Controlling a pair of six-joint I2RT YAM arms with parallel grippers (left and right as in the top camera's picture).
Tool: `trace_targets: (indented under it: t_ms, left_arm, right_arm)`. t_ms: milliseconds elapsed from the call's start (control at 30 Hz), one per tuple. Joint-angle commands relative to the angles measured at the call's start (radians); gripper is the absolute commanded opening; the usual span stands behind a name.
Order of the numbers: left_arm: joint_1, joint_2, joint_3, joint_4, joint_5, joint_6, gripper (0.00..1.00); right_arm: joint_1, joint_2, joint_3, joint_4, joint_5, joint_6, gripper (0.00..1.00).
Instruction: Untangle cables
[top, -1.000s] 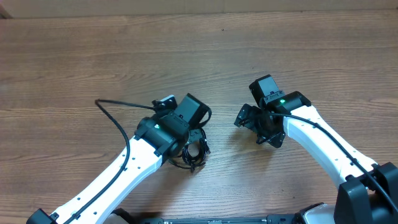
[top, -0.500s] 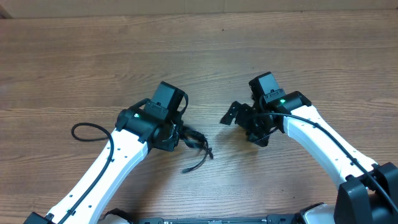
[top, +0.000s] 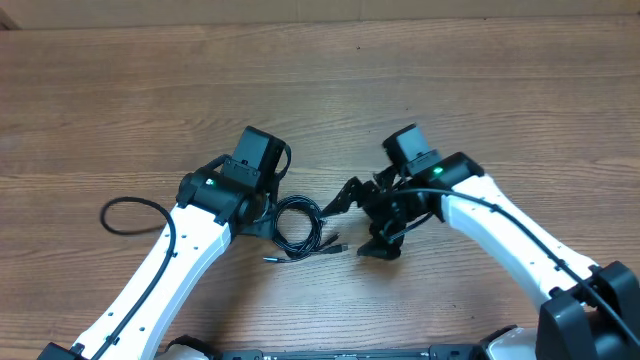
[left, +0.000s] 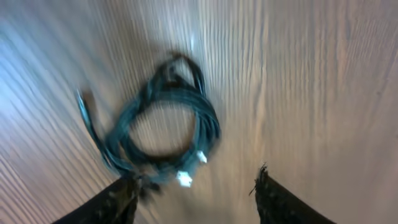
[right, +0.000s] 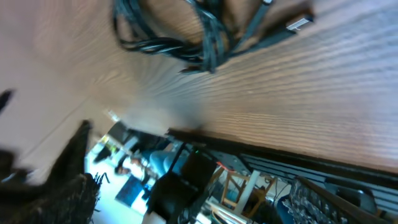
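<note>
Finding: the task is barely begun. The cables lie on the table between the two arms as a single round coil, several turns lying together. Only a couple of plug ends trail loose at the near side. We see no cord drawn free of the bundle, so in our judgement all the separating is left to do.

The left gripper stands with its jaws apart and nothing between them. The coil lies just beyond its fingers; the wrist view is too blurred to say whether the left finger touches a strand. The right gripper is spread wide and empty, just beside the coil's right edge.

Nearby, a thicker black wire loop from the left arm hangs above the table, well apart from the coil. The arms crowd the bundle closely from both sides.
</note>
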Motion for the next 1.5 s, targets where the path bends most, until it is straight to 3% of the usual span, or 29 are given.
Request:
trace_targets:
  t_ms: [0, 133, 300, 567, 800, 833, 900, 1000, 1100, 1267, 1467]
  left_arm:
    - [0.005, 0.002, -0.004, -0.044, -0.164, 0.353, 0.58]
    - [0.005, 0.002, -0.061, -0.082, -0.132, 0.314, 0.61]
    - [0.006, 0.002, -0.198, 0.045, -0.009, 0.169, 0.62]
    - [0.005, 0.003, -0.336, 0.269, 0.024, 0.174, 0.57]
    - [0.005, 0.07, -0.369, 0.321, 0.023, 0.174, 0.5]
    - [0.005, 0.089, -0.37, 0.323, 0.023, 0.174, 0.46]
    - [0.005, 0.13, -0.369, 0.33, 0.023, 0.174, 0.25]
    - [0.005, 0.151, -0.369, 0.339, 0.019, 0.174, 0.04]
    - [0.005, 0.149, -0.366, 0.341, 0.009, 0.174, 0.04]
    - [0.005, 0.149, -0.345, 0.34, -0.003, 0.266, 0.04]
    - [0.005, 0.149, -0.261, 0.327, -0.003, 0.499, 0.04]
  right_arm:
    - [0.057, -0.023, 0.022, 0.006, 0.175, 0.161, 0.96]
    - [0.083, -0.023, 0.022, 0.004, 0.287, 0.181, 0.96]
    - [0.08, -0.023, 0.022, -0.013, 0.351, 0.18, 0.96]
    - [0.08, -0.023, 0.022, -0.014, 0.391, 0.18, 0.96]
    - [0.08, -0.023, 0.022, -0.014, 0.406, 0.18, 0.96]
    - [0.08, -0.023, 0.022, -0.014, 0.408, 0.18, 0.96]
    - [0.08, -0.023, 0.022, -0.016, 0.418, 0.18, 0.96]
    - [0.08, -0.023, 0.022, -0.021, 0.436, 0.18, 0.96]
    - [0.08, -0.023, 0.022, -0.021, 0.459, 0.18, 0.96]
    - [0.081, -0.023, 0.022, -0.021, 0.465, 0.188, 0.96]
    - [0.081, -0.023, 0.022, -0.021, 0.466, 0.188, 0.96]
